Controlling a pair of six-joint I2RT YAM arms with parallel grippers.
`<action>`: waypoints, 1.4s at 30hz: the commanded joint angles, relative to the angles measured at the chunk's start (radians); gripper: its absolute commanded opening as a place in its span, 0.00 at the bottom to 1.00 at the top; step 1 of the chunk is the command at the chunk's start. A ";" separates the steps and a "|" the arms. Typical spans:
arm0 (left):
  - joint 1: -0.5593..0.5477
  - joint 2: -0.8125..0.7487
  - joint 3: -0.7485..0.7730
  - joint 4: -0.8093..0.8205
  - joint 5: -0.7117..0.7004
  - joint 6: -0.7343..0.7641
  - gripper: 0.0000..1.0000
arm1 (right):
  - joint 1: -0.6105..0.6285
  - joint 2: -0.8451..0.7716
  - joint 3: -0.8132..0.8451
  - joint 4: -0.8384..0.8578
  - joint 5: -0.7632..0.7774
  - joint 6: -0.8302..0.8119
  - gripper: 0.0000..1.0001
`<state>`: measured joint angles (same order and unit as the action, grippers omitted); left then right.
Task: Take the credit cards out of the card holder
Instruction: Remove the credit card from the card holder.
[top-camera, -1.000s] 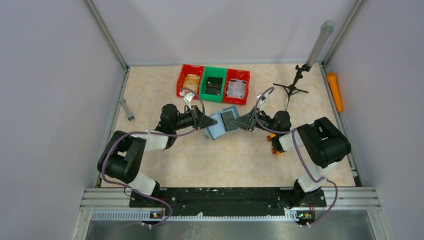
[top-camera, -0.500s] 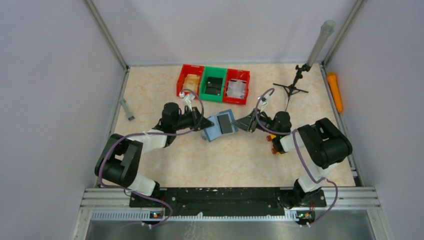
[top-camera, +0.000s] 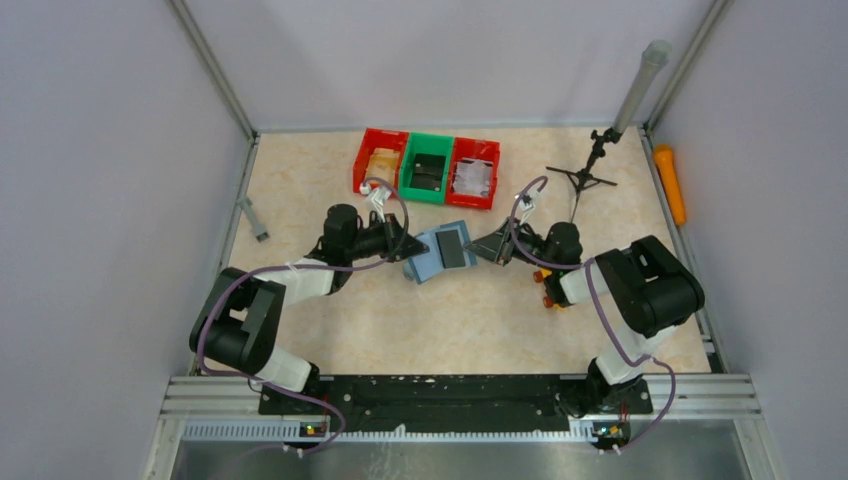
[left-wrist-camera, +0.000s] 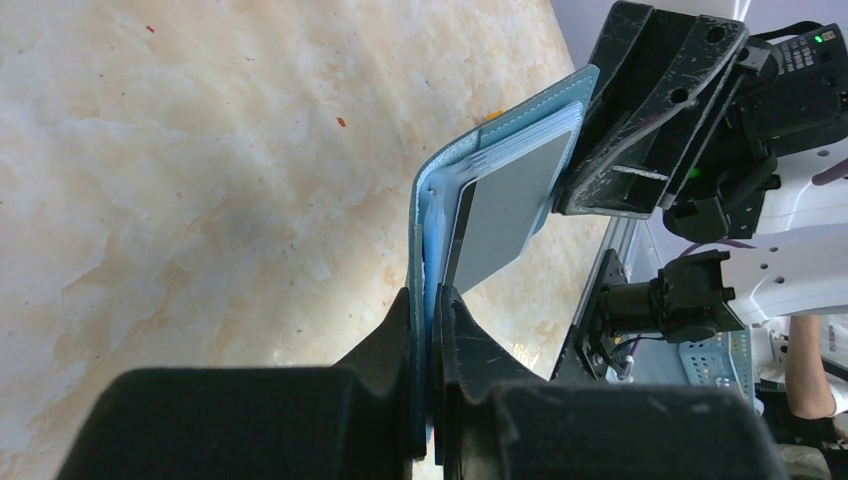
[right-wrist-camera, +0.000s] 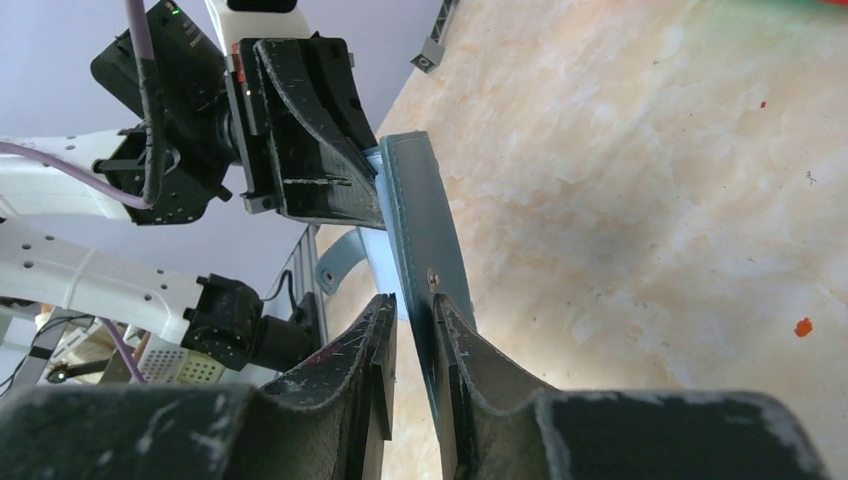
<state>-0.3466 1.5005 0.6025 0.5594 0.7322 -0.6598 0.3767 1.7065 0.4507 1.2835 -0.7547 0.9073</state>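
The pale marbled table (top-camera: 480, 330) spreads out in front of me. At its far edge a red bin (top-camera: 378, 160), a green bin (top-camera: 428, 168) and another red bin (top-camera: 474, 172) stand touching in a row. Both my arms reach inward and meet near the middle of the table, just in front of the bins.

My left gripper (left-wrist-camera: 432, 300) is clamped tight on one edge of the card holder (left-wrist-camera: 450, 165). I hold it open and clear of the table, its paler inside facing up in the top view.

My right gripper (right-wrist-camera: 412, 310) meets the opposite edge. Its fingers stand close together and the holder's teal flap runs down into the narrow gap. I cannot tell whether they pinch it.

One grey credit card (left-wrist-camera: 505, 215) sits in the slots and sticks out past them.
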 joint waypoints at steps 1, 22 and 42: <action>0.005 -0.040 0.015 0.102 0.041 -0.018 0.00 | -0.005 -0.004 0.028 -0.009 -0.004 -0.038 0.21; 0.005 -0.009 0.002 0.253 0.136 -0.099 0.00 | 0.008 0.018 0.059 -0.050 -0.031 -0.049 0.20; 0.004 -0.007 0.029 0.128 0.088 -0.046 0.00 | 0.008 0.004 0.037 0.038 -0.052 -0.026 0.40</action>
<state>-0.3405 1.5009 0.6006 0.6773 0.8215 -0.7326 0.3779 1.7134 0.4808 1.2430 -0.7910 0.8860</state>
